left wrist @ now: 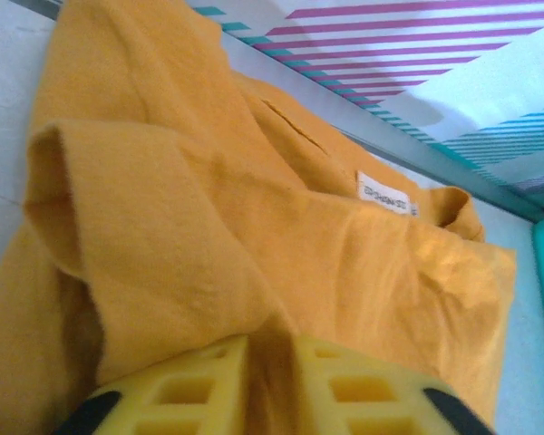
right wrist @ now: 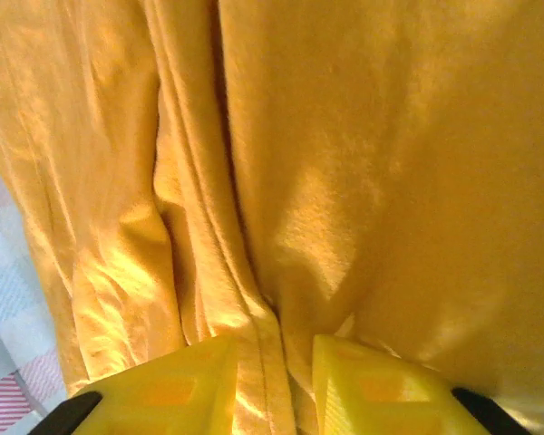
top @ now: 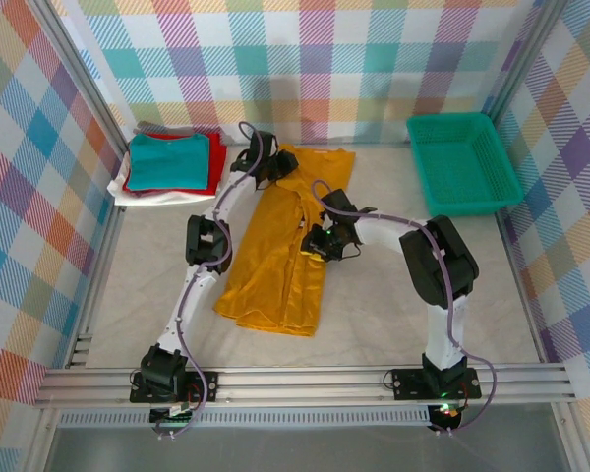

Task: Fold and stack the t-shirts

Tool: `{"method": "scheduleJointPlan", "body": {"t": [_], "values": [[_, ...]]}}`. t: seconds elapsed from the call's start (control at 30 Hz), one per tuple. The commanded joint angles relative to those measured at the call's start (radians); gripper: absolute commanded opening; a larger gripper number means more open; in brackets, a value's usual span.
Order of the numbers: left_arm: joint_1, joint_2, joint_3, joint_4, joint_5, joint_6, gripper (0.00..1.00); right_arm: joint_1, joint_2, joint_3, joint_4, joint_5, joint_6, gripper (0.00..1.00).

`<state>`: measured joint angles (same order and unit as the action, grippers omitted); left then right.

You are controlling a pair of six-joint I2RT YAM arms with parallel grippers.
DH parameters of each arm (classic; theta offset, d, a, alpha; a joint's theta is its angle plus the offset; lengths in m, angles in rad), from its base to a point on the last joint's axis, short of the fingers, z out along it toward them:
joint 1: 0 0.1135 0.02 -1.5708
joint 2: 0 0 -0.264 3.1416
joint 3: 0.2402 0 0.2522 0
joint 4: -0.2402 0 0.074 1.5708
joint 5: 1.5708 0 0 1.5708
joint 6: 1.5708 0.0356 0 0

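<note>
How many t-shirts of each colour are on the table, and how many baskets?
Mustard-yellow t-shirt: 1
Teal t-shirt: 1
Red t-shirt: 1
White t-shirt: 1
Grey t-shirt: 1
Green basket: 1
Total: 6

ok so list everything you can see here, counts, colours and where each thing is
t-shirt: one, mustard yellow, table centre, folded lengthwise
folded tees: one stack, teal on top, red and white below, grey edge behind, far left corner
basket: one, green mesh, far right corner
table: one, pale, under everything
left arm: one, white and black, reaching to the t-shirt's far end
right arm: one, white and black, reaching to its middle
left end effector: yellow fingers, opening at the t-shirt
right end effector: yellow fingers, part open around a t-shirt fold
</note>
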<state>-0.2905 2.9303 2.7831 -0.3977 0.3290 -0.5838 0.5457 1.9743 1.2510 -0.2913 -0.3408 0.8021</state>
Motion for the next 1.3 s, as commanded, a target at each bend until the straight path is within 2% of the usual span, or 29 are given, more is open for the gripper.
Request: {"method": "scheduleJointPlan", "body": {"t": [0.0, 0.1, 0.2, 0.27, 0.43, 0.5, 0.6, 0.7, 0.8, 0.93, 1.13, 1.27], "values": [[0.038, -0.164, -0.044, -0.09, -0.05, 0.083, 0.32, -0.032, -0.009, 0.029, -0.075, 0.074, -0.032, 0.31], [0.073, -0.302, -0.165, -0.081, -0.07, 0.112, 0.46, -0.032, -0.037, 0.029, -0.095, 0.112, -0.087, 0.33], [0.097, -0.454, -0.284, -0.092, -0.096, 0.127, 0.47, -0.026, -0.046, 0.055, -0.133, 0.108, -0.16, 0.35], [0.1, -0.572, -0.424, -0.07, -0.126, 0.145, 0.48, -0.018, -0.06, 0.052, -0.152, 0.123, -0.185, 0.35], [0.088, -0.931, -1.005, 0.175, -0.136, 0.077, 0.47, 0.012, -0.087, 0.035, -0.174, 0.152, -0.228, 0.31], [0.05, -1.032, -1.174, 0.198, -0.121, 0.081, 0.43, 0.016, -0.096, 0.026, -0.167, 0.14, -0.226, 0.29], [-0.069, -1.136, -1.325, 0.084, -0.223, 0.172, 0.4, 0.016, -0.114, 0.007, -0.151, 0.151, -0.222, 0.26], [-0.137, -1.213, -1.475, 0.036, -0.286, 0.171, 0.38, 0.011, -0.067, 0.029, -0.192, 0.185, -0.216, 0.25], [-0.141, -1.272, -1.605, 0.01, -0.296, 0.127, 0.36, 0.007, -0.016, 0.028, -0.176, 0.179, -0.209, 0.22], [-0.169, -1.357, -1.704, 0.002, -0.248, 0.077, 0.35, -0.023, 0.031, 0.03, -0.182, 0.202, -0.186, 0.18], [-0.325, -1.422, -1.716, -0.099, -0.188, 0.026, 0.32, -0.098, 0.039, 0.016, -0.2, 0.294, -0.198, 0.17], [-0.388, -1.434, -1.782, -0.077, -0.19, -0.028, 0.31, -0.141, 0.046, 0.028, -0.204, 0.332, -0.224, 0.17]]}}
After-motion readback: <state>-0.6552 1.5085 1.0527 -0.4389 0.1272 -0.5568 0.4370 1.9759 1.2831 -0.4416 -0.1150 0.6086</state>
